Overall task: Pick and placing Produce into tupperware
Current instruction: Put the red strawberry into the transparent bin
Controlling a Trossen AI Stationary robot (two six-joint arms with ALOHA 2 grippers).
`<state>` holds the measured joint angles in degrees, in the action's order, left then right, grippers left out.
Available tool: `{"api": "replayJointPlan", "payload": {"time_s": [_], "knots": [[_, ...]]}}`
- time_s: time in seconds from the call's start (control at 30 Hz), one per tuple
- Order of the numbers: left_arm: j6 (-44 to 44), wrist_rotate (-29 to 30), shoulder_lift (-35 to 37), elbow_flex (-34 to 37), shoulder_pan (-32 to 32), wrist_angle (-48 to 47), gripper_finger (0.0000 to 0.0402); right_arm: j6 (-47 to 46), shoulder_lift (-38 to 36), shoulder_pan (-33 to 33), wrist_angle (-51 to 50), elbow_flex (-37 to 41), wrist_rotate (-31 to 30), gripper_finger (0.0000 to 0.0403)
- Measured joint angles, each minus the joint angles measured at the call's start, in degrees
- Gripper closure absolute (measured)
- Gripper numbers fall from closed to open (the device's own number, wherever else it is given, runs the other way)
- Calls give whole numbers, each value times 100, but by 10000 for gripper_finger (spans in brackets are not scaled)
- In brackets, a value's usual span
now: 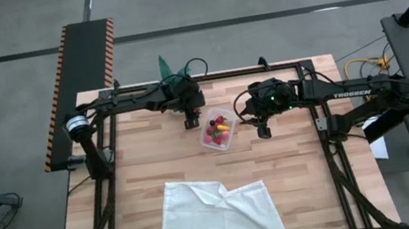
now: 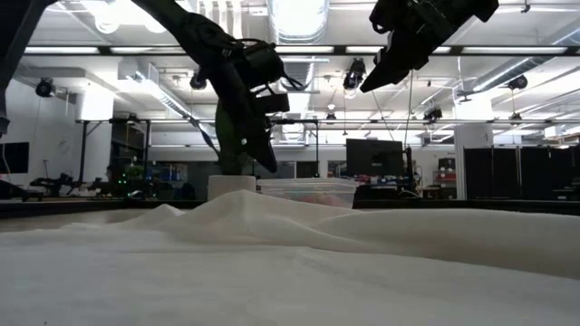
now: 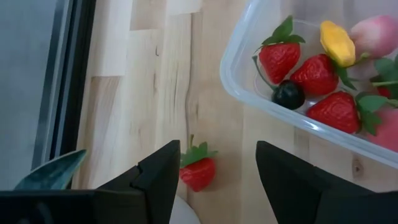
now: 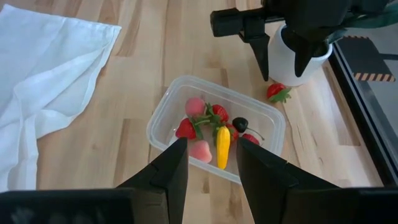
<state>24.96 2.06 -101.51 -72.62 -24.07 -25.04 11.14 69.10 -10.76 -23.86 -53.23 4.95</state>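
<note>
1. The left gripper (image 3: 214,177) hangs with its jaws spread over the one strawberry (image 3: 198,170) lying loose on the wood, just outside the tupperware (image 3: 249,93) and near the white plant pot (image 4: 297,62).
2. The step in hand looks like that last pick: the berry should sit dead centre between the fingers (image 3: 155,180) before they close, and a straight descent would keep the pot from getting nudged.
3. A soft pinch across the red body, not the green leaf cap, should stop it from rolling away.
4. Inside the tupperware (image 4: 186,99) sit several red strawberries, a dark round berry (image 4: 240,124), a yellow piece (image 4: 222,147) and pale pink pieces.
5. The right gripper (image 4: 211,168) waits above the tupperware's far side, jaws apart and empty; the white cloth (image 1: 219,214) lies well clear.
</note>
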Motion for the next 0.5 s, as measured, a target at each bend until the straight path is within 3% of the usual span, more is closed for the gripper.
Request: {"api": "replayJointPlan", "payload": {"time_s": [0.5], "knots": [[303, 49, -217, 0, 62, 98, 205, 36, 0, 2, 2, 2, 0, 275]]}}
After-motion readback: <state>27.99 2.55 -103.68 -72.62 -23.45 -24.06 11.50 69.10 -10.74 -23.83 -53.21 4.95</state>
